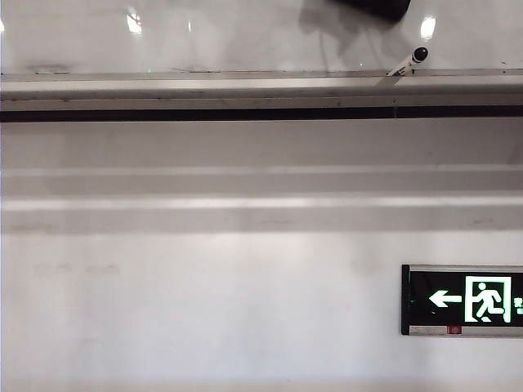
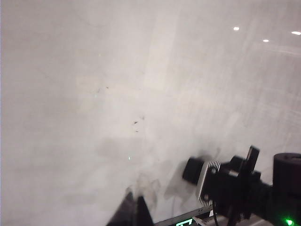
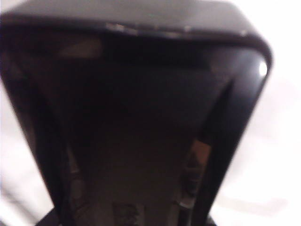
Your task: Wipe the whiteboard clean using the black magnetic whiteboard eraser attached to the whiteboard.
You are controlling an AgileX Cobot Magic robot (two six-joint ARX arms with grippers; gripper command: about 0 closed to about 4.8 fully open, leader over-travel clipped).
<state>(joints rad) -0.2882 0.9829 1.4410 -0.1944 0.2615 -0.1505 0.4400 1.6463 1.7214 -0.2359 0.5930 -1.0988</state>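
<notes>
The black eraser (image 3: 136, 117) fills the right wrist view, clamped in the right gripper (image 3: 131, 207) against the glossy whiteboard (image 1: 204, 37) — near its upper right in the exterior view. One marker (image 1: 408, 64) leans on the grey rail (image 1: 204, 86); one exit sign (image 1: 462, 300) hangs on the wall below. Left gripper (image 2: 132, 212): barely visible, opening unclear.

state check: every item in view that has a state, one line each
whiteboard: mostly wiped, faint black specks and grey smudges left
black eraser: pressed close to the board, fills the right wrist view
marker: capped, leaning on the grey rail
exit sign: lit green
left tool: off the board, holding nothing visible
right tool: holding the eraser at the board
</notes>
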